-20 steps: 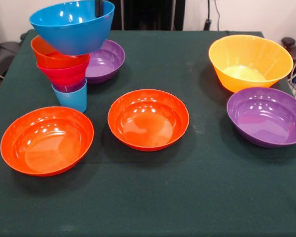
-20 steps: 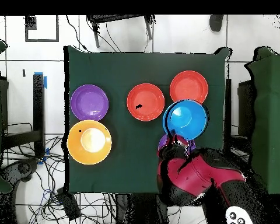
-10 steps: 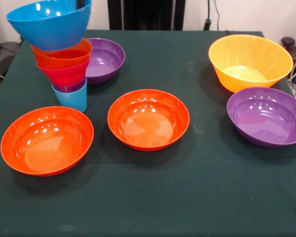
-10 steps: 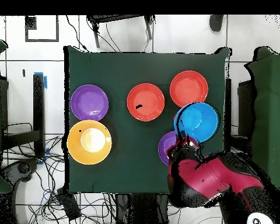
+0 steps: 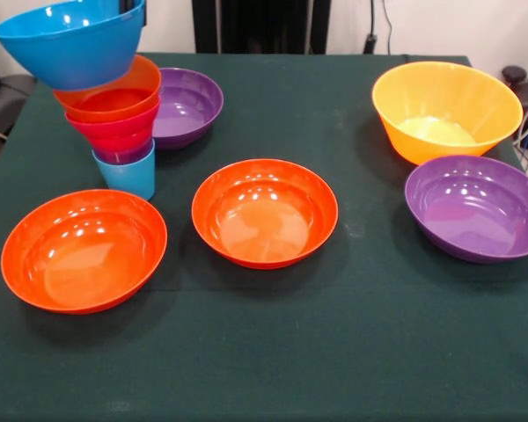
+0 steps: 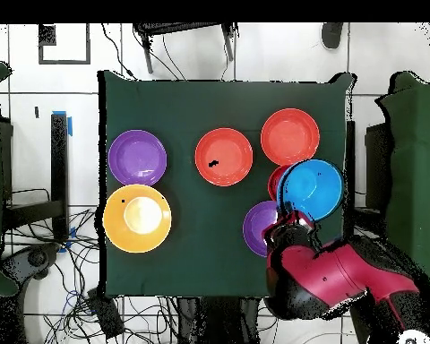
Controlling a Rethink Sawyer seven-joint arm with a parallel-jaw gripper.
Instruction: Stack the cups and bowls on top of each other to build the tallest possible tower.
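Note:
The tower (image 5: pixel 121 132) stands at the far left: light blue cup (image 5: pixel 128 176) lowest, then the purple cup (image 5: pixel 125 155), the small pink bowl (image 5: pixel 114 130) and the small orange bowl (image 5: pixel 110 95), which sits tilted. The medium blue bowl (image 5: pixel 70 40) hangs tilted above it, offset to the left, its underside touching the orange bowl's rim. In the overhead view my gripper (image 6: pixel 295 218) is shut on the near rim of the blue bowl (image 6: pixel 310 188), which hides most of the tower. In the front view only a dark sliver of the gripper shows.
Two wide orange-red bowls (image 5: pixel 84 249) (image 5: pixel 264 211) lie in front. One wide purple bowl (image 5: pixel 189 105) sits right behind the tower, another (image 5: pixel 475 207) at the right. The large yellow-orange bowl (image 5: pixel 446 107) is at the far right. My red arm (image 6: pixel 331 278) reaches in at the tower's corner.
The blue bowl has moved to the front view's left, from over the tower to beyond its left side. The small orange bowl now sits tilted.

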